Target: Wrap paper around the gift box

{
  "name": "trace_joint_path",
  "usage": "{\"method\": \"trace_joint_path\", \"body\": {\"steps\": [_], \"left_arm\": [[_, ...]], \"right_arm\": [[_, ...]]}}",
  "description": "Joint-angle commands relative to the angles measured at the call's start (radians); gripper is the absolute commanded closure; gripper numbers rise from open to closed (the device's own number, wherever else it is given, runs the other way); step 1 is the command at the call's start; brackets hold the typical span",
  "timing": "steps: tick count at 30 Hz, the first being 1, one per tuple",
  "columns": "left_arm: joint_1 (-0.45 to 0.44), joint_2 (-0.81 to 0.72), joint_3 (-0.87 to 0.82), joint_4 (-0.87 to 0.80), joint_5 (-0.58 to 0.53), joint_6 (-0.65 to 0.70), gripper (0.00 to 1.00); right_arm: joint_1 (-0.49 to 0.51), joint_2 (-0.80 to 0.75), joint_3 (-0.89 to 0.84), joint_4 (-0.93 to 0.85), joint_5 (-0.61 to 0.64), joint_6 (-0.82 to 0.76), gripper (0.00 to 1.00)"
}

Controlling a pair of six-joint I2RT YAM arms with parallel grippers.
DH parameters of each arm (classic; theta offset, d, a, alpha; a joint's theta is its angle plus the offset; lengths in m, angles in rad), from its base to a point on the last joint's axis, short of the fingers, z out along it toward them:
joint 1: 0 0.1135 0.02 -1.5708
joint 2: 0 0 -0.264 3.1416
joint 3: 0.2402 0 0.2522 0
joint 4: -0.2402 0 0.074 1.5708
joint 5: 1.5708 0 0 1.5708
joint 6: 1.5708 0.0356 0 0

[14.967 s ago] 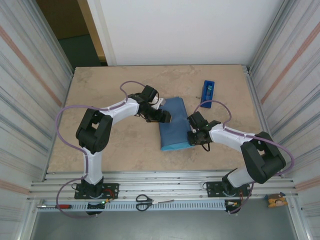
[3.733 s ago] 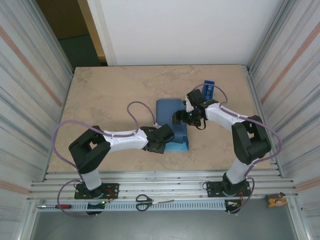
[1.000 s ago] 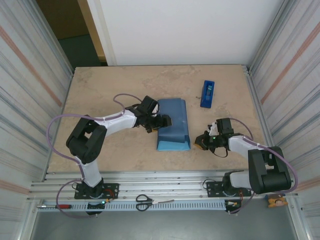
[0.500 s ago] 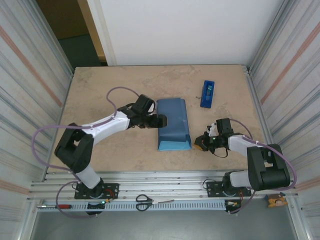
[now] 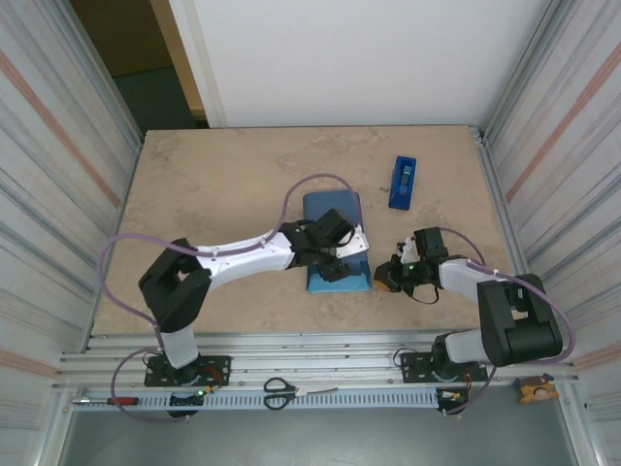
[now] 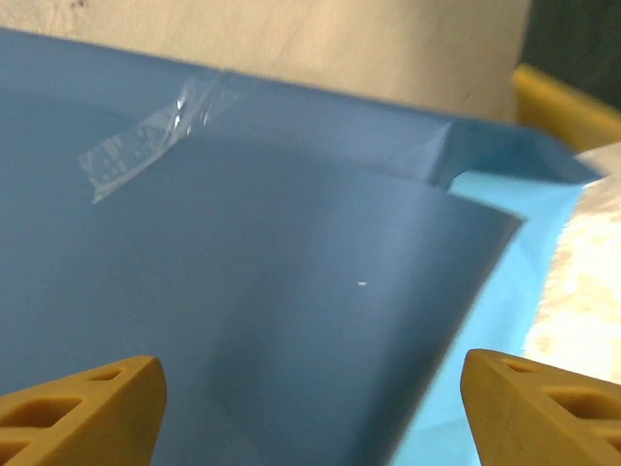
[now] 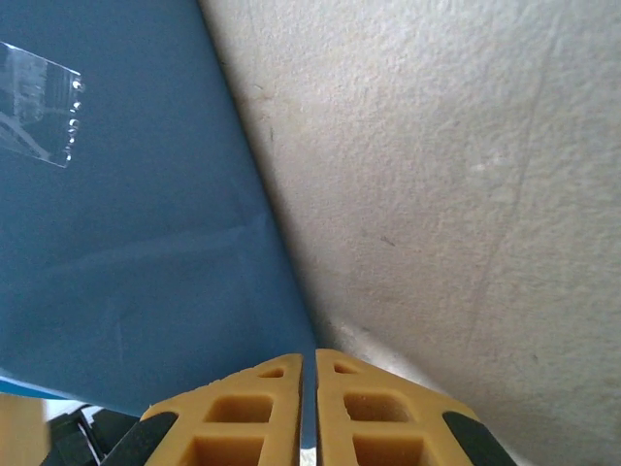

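Paper (image 5: 330, 205) lay folded into a flat dark blue parcel at the middle of the desk (image 5: 223, 184), its light blue face showing along the near edge. The box could not be made out under it. The left arm crossed the parcel and covered much of it; the left gripper (image 5: 332, 267) sat over its near half, and whether it touched the paper was unclear from above. The right gripper (image 5: 386, 280) lay low just beside the parcel's near right corner. A tape dispenser (image 5: 403, 182) stood well apart toward the far right, and scissors (image 5: 279, 391) lay on the rail by the arm bases.

From the left wrist, the left gripper (image 6: 310, 398) was wide open over the dark paper (image 6: 243, 291), only the tips of its fingers (image 6: 87, 408) in frame. A strip of clear tape (image 6: 146, 141) lay across a fold. A yellow shape (image 6: 568, 109) at the upper right was cut off and could not be identified.

From the right wrist, the right gripper (image 7: 309, 403) was closed with blue paper seen in the narrow gap between its fingers (image 7: 243, 417), beside the paper's (image 7: 126, 252) edge on the bare desk (image 7: 466, 194). Another tape piece (image 7: 39, 126) was partly cut off at the left.
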Motion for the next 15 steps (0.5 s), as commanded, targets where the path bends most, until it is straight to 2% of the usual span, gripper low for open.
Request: {"method": "trace_joint_path", "body": {"steps": [1,6,10,15], "left_arm": [[0.011,0.006,0.041,-0.027,-0.081,0.104,0.22],[0.012,0.002,0.026,-0.017,-0.092,0.122,0.24],[0.013,0.013,0.018,-0.022,-0.057,0.133,0.24],[0.012,0.053,0.037,-0.062,-0.066,0.097,0.34]], "right_arm": [[0.009,0.004,0.022,-0.01,0.018,-0.006,0.88],[0.011,0.011,0.029,-0.01,0.016,-0.005,0.87],[0.015,0.018,0.033,-0.01,0.018,-0.005,0.87],[0.027,0.023,0.038,-0.003,0.014,0.001,0.88]]}}
